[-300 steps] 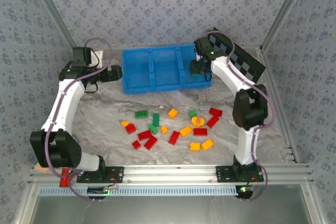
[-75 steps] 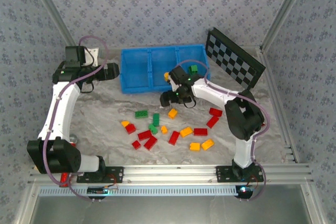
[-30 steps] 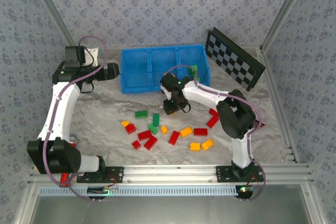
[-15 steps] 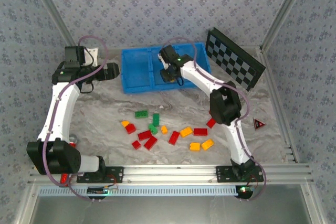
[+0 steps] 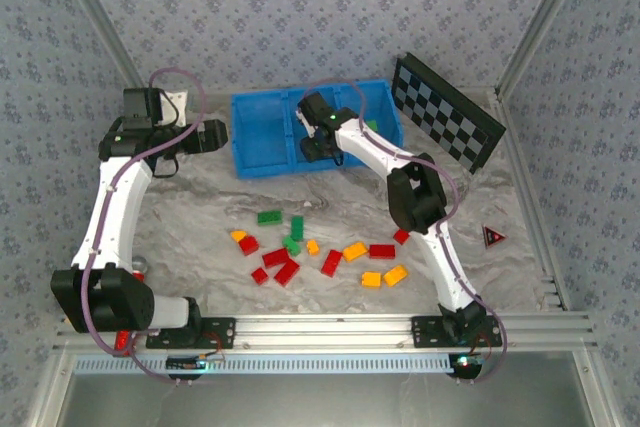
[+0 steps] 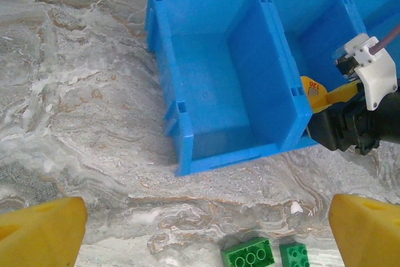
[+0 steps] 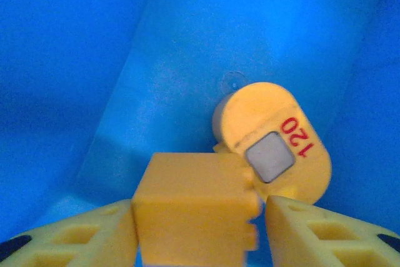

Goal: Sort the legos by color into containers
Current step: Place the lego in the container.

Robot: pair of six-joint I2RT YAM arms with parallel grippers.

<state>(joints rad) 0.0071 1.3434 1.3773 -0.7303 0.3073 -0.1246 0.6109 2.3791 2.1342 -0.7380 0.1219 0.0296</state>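
Observation:
My right gripper (image 5: 311, 149) reaches down into the middle compartment of the blue tray (image 5: 262, 99). In the right wrist view the right gripper (image 7: 200, 224) is letting go of an orange-yellow brick (image 7: 190, 207) above the blue floor, next to a rounded orange piece (image 7: 275, 136) marked 120. A green brick (image 5: 371, 127) lies in the right compartment. The left compartment (image 6: 215, 85) is bare. Red, green and orange-yellow bricks (image 5: 331, 262) lie scattered on the table. My left gripper (image 5: 224, 135) hangs open just left of the tray, its yellow fingers (image 6: 40, 229) wide apart.
A black-and-white checkered board (image 5: 445, 112) leans at the back right. A small red triangular piece (image 5: 491, 236) lies on the right of the marbled table. Two green bricks (image 6: 248, 256) sit just in front of the tray in the left wrist view.
The right gripper lifted an orange-yellow brick off the table and carried it back into the tray's middle compartment. The left arm has risen slightly.

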